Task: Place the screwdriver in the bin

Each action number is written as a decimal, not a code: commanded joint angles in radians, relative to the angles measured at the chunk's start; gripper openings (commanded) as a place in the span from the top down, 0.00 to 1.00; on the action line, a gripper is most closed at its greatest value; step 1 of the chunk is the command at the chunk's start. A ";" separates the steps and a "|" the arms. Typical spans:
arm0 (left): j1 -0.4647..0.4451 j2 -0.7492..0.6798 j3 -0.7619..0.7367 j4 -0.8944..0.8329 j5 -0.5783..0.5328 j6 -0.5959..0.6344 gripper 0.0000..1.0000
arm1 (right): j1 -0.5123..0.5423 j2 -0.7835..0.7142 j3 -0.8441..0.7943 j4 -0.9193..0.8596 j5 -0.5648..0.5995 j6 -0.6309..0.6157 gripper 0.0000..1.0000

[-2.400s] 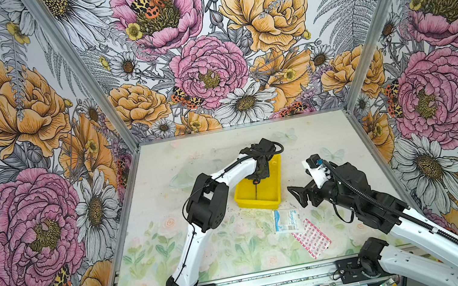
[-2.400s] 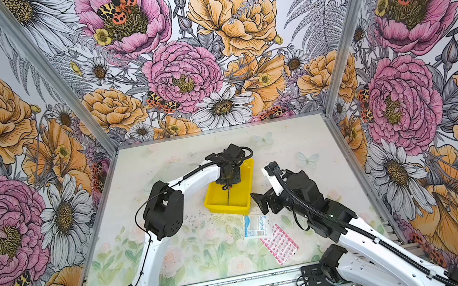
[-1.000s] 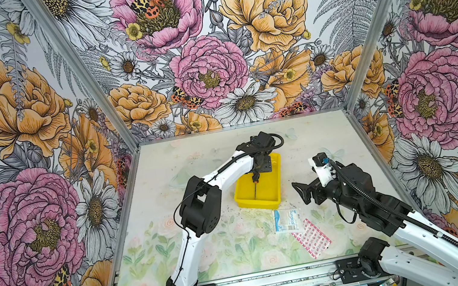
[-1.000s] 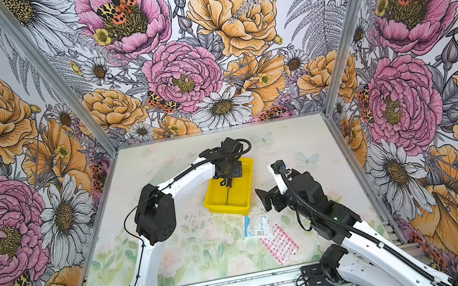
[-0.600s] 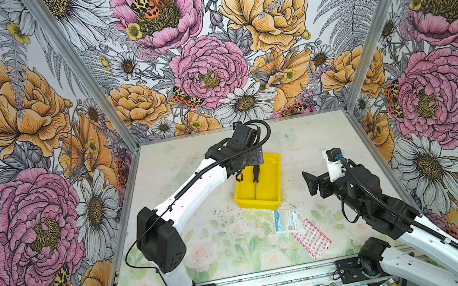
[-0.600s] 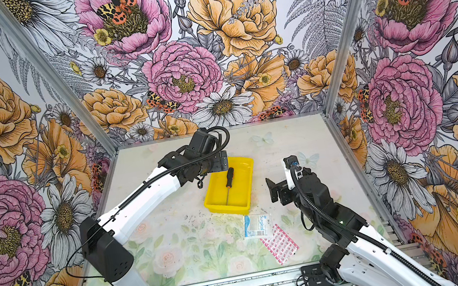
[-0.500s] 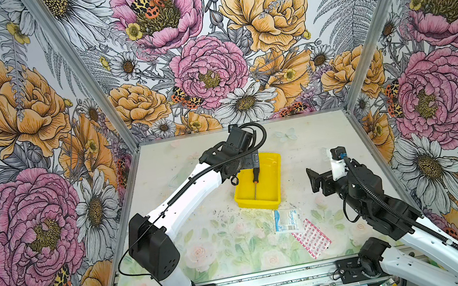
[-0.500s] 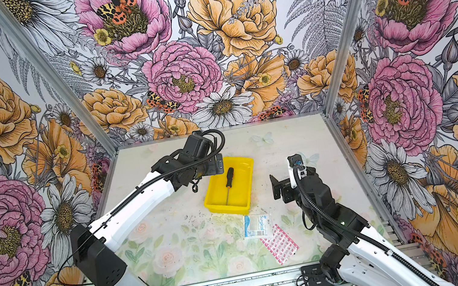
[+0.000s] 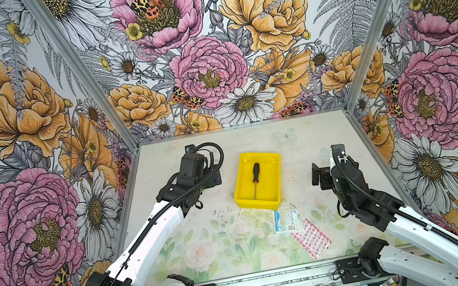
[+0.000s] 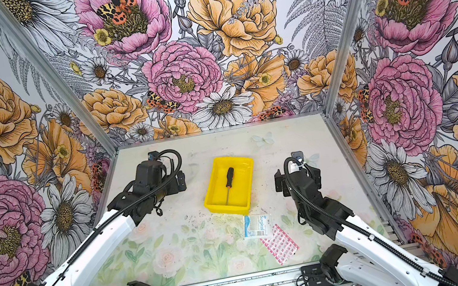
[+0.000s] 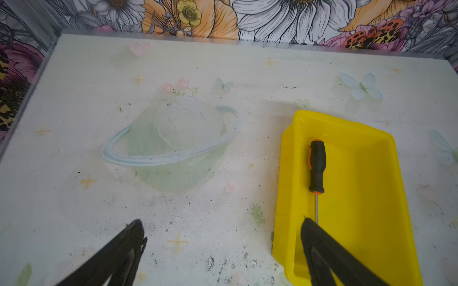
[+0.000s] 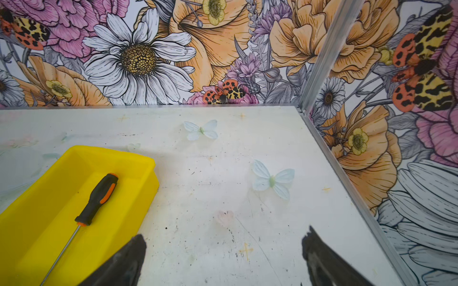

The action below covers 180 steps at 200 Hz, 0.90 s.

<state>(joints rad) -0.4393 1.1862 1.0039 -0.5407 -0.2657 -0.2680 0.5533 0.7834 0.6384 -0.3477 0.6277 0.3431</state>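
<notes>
Backed released left fingers (image 11: 124, 250) to frame left of shallow bright-yellow plastic bin (image 9: 259, 203) holding slim black-handled, orange-banded screwdriver (image 9: 256, 174); right fingers (image 12: 124, 257) released too. Seems done: next, park arms.

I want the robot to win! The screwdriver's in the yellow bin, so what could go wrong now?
The screwdriver lies loose in the shallow bin, so a bump might tip it out. The open left gripper hangs close beside the bin and could nudge it. The white packet near the bin might get swept by an arm.

Bin (image 9: 259, 203) open above; white packet (image 9: 287, 220) beside near wall.
</notes>
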 commanded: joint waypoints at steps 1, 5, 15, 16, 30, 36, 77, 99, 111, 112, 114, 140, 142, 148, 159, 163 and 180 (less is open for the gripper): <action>0.038 -0.095 -0.104 0.143 -0.012 0.088 0.01 | -0.014 0.001 0.018 0.024 0.124 0.085 0.01; 0.048 -0.113 -0.120 0.147 -0.013 0.087 0.01 | -0.018 -0.004 0.013 0.027 0.128 0.086 0.00; 0.075 -0.152 -0.155 0.155 -0.018 0.084 0.01 | -0.027 -0.015 -0.003 0.047 0.128 0.075 0.01; 0.077 -0.156 -0.158 0.155 -0.019 0.084 0.02 | -0.028 -0.016 -0.004 0.049 0.127 0.073 0.00; 0.108 -0.204 -0.219 0.181 -0.059 0.077 0.01 | -0.049 -0.025 -0.035 0.102 0.107 0.014 0.01; 0.121 -0.222 -0.244 0.191 -0.086 0.078 0.01 | -0.057 -0.026 -0.050 0.127 0.099 -0.019 0.01; 0.272 -0.250 -0.322 0.222 -0.112 0.065 0.01 | -0.157 0.060 -0.162 0.383 0.043 -0.205 0.00; 0.302 -0.272 -0.399 0.343 -0.121 0.158 0.01 | -0.269 0.148 -0.178 0.420 -0.048 -0.174 0.01; 0.314 -0.296 -0.451 0.419 -0.118 0.197 0.01 | -0.307 0.184 -0.201 0.464 -0.067 -0.160 0.01; 0.314 -0.298 -0.455 0.425 -0.117 0.199 0.01 | -0.310 0.186 -0.204 0.468 -0.067 -0.159 0.01; 0.317 -0.301 -0.466 0.440 -0.114 0.206 0.01 | -0.316 0.190 -0.210 0.477 -0.070 -0.157 0.00; 0.355 -0.335 -0.588 0.591 -0.085 0.246 0.01 | -0.379 0.249 -0.269 0.598 -0.114 -0.148 0.00; 0.358 -0.334 -0.595 0.598 -0.084 0.246 0.01 | -0.382 0.255 -0.273 0.605 -0.114 -0.145 0.01; 0.373 -0.331 -0.612 0.618 -0.076 0.238 0.01 | -0.391 0.272 -0.279 0.625 -0.114 -0.140 0.01; 0.396 -0.315 -0.643 0.661 -0.058 0.222 0.01 | -0.405 0.304 -0.292 0.660 -0.111 -0.127 0.00; 0.404 -0.306 -0.654 0.679 -0.054 0.217 0.01 | -0.408 0.315 -0.297 0.675 -0.111 -0.123 0.00; 0.429 -0.259 -0.690 0.760 -0.060 0.196 0.01 | -0.421 0.354 -0.293 0.725 -0.099 -0.130 0.01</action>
<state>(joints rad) -0.0425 0.8848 0.3542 0.0338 -0.3470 -0.0681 0.1486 1.0969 0.3489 0.2260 0.5400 0.2016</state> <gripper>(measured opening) 0.986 0.995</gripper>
